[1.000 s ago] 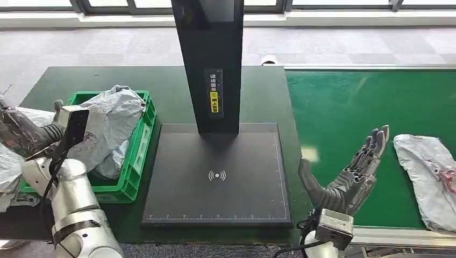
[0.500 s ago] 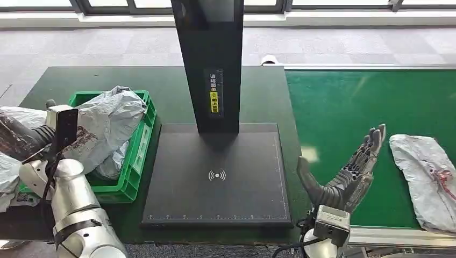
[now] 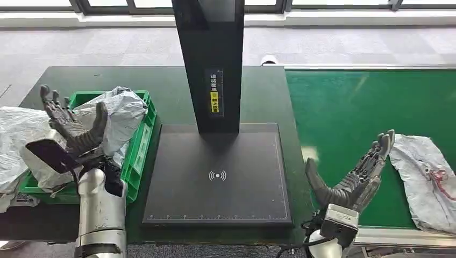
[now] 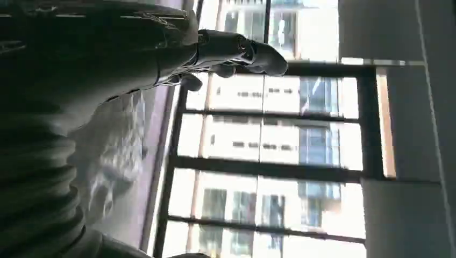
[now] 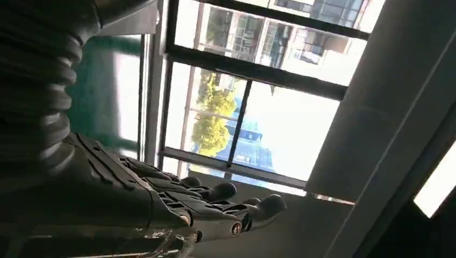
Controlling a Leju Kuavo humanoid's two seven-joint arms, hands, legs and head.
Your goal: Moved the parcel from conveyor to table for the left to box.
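The left hand (image 3: 75, 126) has turned and shifted sideways by the green crate (image 3: 141, 141) since a moment ago and now stands raised with its fingers spread, holding nothing, in front of the grey bags (image 3: 121, 115) heaped in that crate. The right hand (image 3: 357, 174) has barely shifted; it hovers palm-up with its fingers apart and empty, over the near edge of the green conveyor (image 3: 344, 102). The parcel (image 3: 427, 177), a crumpled grey mailer bag, lies on the belt just beside those fingertips and looks to have ridden slightly nearer. It is not yet grasped (nor touched, as far as I can tell). The black scanner plate (image 3: 218, 177) on the counter (image 3: 161, 91) lies between the hands. I judge the left's boxing done and the right's pick-up next.
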